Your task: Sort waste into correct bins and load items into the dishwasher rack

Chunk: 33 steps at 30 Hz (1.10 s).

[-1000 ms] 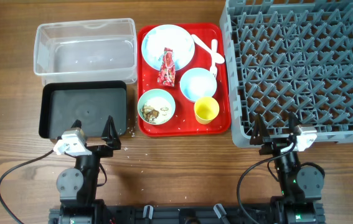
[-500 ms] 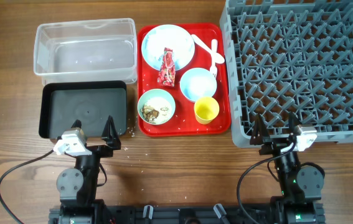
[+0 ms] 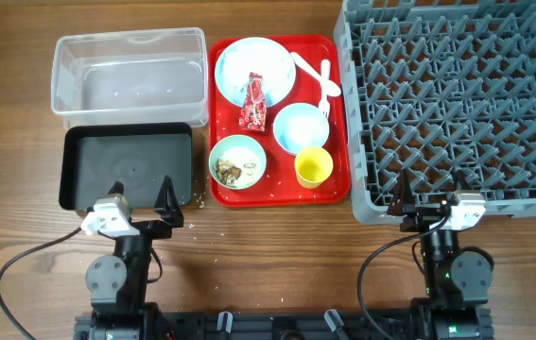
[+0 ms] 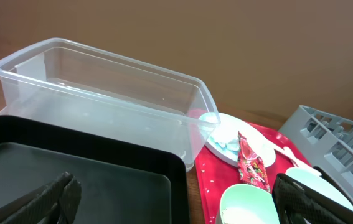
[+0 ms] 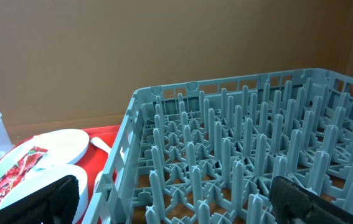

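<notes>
On the red tray [image 3: 279, 194] lie a pale blue plate [image 3: 254, 66], a red wrapper [image 3: 253, 104] resting on its edge, a bowl with rice scraps [image 3: 237, 161], an empty bowl [image 3: 301, 127], a yellow cup [image 3: 313, 167] and a white fork and spoon [image 3: 320, 77]. The clear tub [image 3: 128, 71] and black tray [image 3: 126, 168] stand left of it. The grey rack [image 3: 457, 99] is at the right. My left gripper [image 3: 142, 200] is open and empty at the black tray's near edge. My right gripper [image 3: 430, 194] is open and empty at the rack's near edge. I cannot make out a napkin.
The left wrist view shows the black tray [image 4: 101, 180], clear tub [image 4: 101, 93], wrapper [image 4: 251, 163] and scrap bowl [image 4: 244, 202] ahead of the left gripper [image 4: 176, 205]. The right wrist view shows the rack's pegs [image 5: 238, 143] and plate [image 5: 45, 146] ahead of the right gripper [image 5: 173, 202]. Crumbs dot the wood near the tray.
My right gripper has shifted slightly to the right along the rack's near edge. The left arm and all objects have not moved.
</notes>
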Available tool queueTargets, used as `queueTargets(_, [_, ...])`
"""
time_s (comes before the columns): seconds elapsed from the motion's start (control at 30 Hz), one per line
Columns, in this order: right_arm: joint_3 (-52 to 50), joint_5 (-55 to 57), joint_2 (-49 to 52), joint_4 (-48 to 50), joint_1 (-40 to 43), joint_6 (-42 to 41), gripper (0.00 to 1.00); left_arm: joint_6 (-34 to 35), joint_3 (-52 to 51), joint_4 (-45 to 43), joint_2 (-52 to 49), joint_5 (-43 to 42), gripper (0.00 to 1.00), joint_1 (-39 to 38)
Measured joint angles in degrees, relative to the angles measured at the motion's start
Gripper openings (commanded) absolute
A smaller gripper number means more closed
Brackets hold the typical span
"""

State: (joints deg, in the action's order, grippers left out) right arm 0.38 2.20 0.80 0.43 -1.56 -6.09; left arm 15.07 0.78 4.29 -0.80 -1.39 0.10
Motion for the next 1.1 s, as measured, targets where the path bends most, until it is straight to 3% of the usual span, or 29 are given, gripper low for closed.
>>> queueTargets(0.23, [0.42,-9.27,0.35,2.51,0.0,-0.04,1.0,0.02,0.63,0.24,-0.37,-6.95,1.0,0.0])
queueTargets(0.4, [8.09,-12.72,4.87,2.19,0.0,0.0,1.0,-0.02,11.52,3.34,-9.92,-8.35,1.0,0.0])
queueTargets(0.63, [29.16,-16.06,24.13,-8.83,0.0,4.07,1.0,-3.28,39.63,14.4,-36.26,-8.94,1.0,-1.09])
queueTargets(0.9, [60.02,-18.56,51.01,-38.16,0.07,7.93,1.0,-7.3,74.64,30.82,-69.11,-8.94,1.0,-11.58])
queueTargets(1.03, [66.58,-19.12,58.21,-41.62,0.07,6.67,0.99,-7.32,99.86,48.3,-92.83,-8.35,1.0,-14.95])
queueTargets(1.1, [66.73,-19.17,60.15,-42.88,0.07,2.8,1.0,-7.3,109.55,52.39,-102.16,-8.22,1.0,-16.35])
